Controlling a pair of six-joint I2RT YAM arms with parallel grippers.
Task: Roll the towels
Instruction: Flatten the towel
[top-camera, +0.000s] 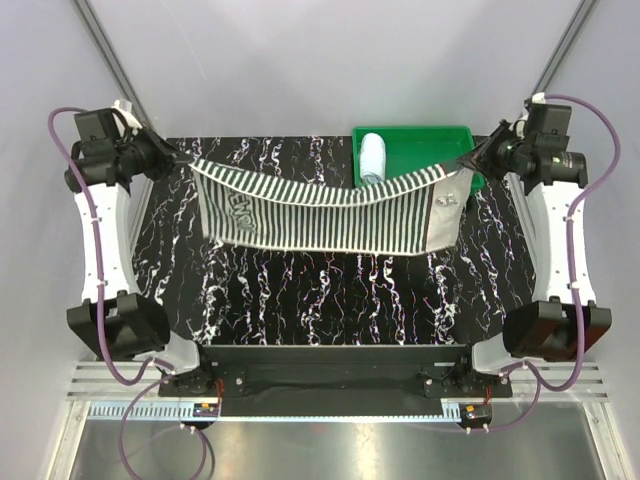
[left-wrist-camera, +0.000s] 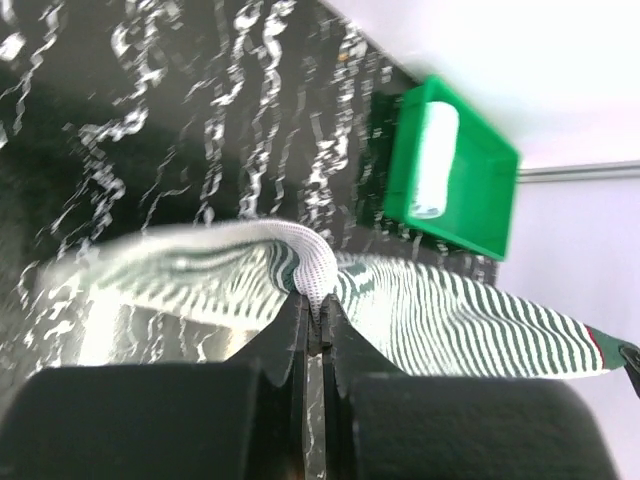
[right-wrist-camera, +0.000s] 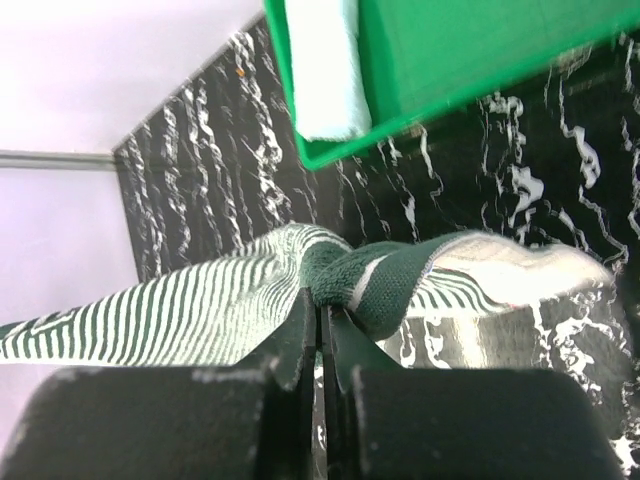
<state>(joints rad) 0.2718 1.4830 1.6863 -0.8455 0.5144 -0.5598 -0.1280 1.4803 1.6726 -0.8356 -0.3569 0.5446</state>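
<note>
Marbled tabletop (top-camera: 300, 300); striped towel (top-camera: 320, 212), long axis left-right

Two towels are counted — one striped towel (top-camera: 320, 212) and one pale blue towel (top-camera: 372, 158). There is one green tray (top-camera: 425, 135) and one black marbled table (top-camera: 300, 300). Two grippers are also in frame — the left gripper (top-camera: 188, 159) and the right gripper (top-camera: 466, 162).

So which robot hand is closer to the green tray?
Right. The right gripper sits right beside the green tray, pinching the striped towel; the left gripper holds the other corner, far away.
</note>
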